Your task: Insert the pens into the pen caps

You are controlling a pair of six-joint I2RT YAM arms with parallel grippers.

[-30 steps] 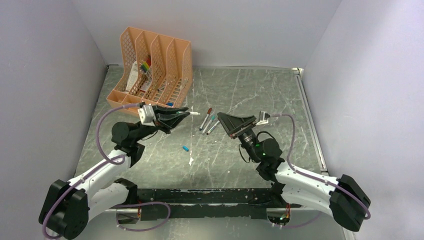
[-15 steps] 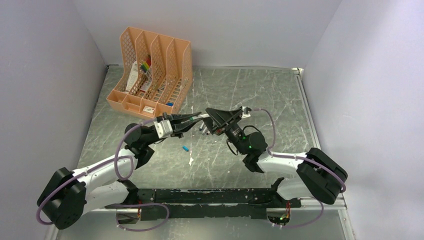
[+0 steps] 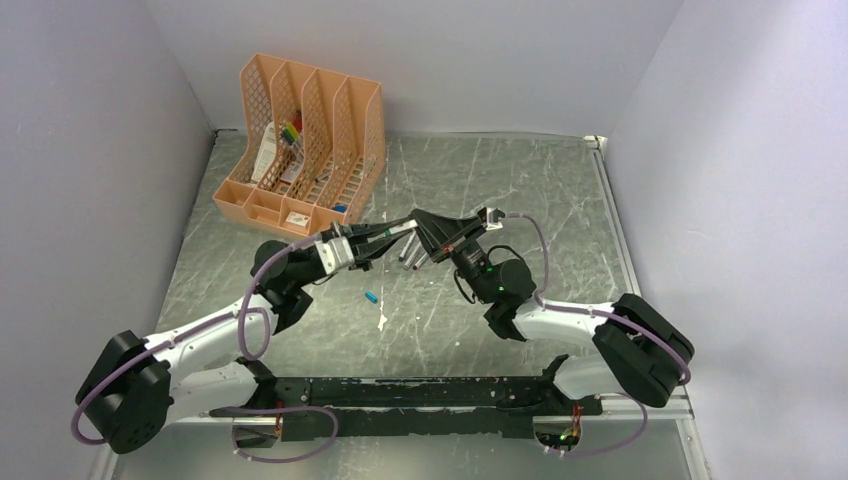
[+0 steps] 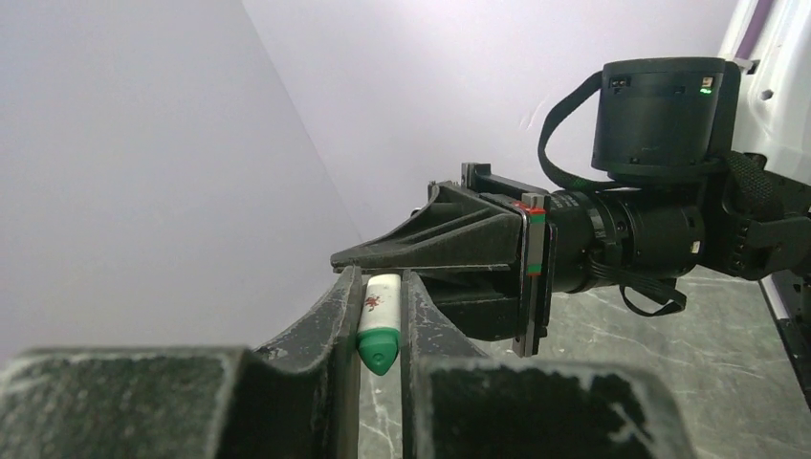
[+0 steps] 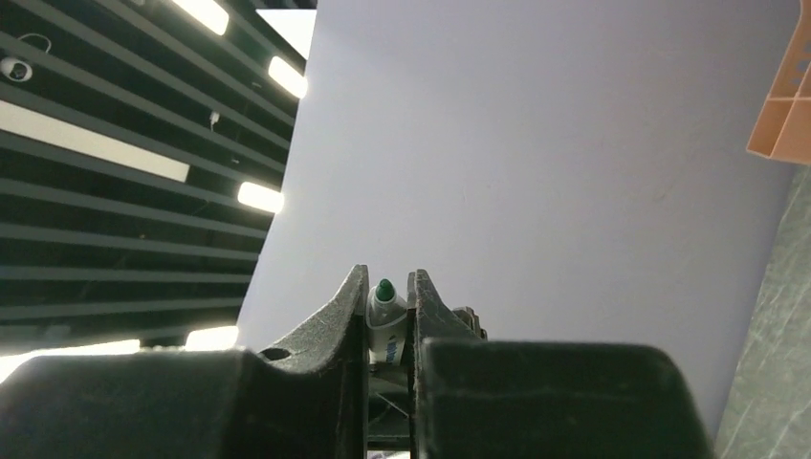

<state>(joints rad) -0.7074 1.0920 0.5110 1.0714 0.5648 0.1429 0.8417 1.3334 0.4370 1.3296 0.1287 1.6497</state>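
One white pen point(image 3: 401, 231) with a green tip hangs above the table, gripped at both ends. My left gripper point(image 3: 388, 234) is shut on its rear end. In the left wrist view that green-capped end point(image 4: 380, 320) sits between the gripper's fingertips point(image 4: 380, 275). My right gripper point(image 3: 418, 228) faces it from the right and is shut on the tip end. The green nib point(image 5: 383, 290) pokes out between that gripper's fingertips point(image 5: 387, 273). Other pens point(image 3: 409, 258) lie on the table, partly hidden under both grippers. A small teal pen cap point(image 3: 371, 297) lies in front of them.
An orange file organizer point(image 3: 300, 150) stands at the back left with bright coloured markers point(image 3: 290, 130) and papers inside. A small white scrap point(image 3: 383, 321) lies near the teal cap. Grey walls close in the table on three sides.
The right arm swung left to meet the left gripper, which moved right with the pen. The right gripper's jaws then shut on the pen's tip end.
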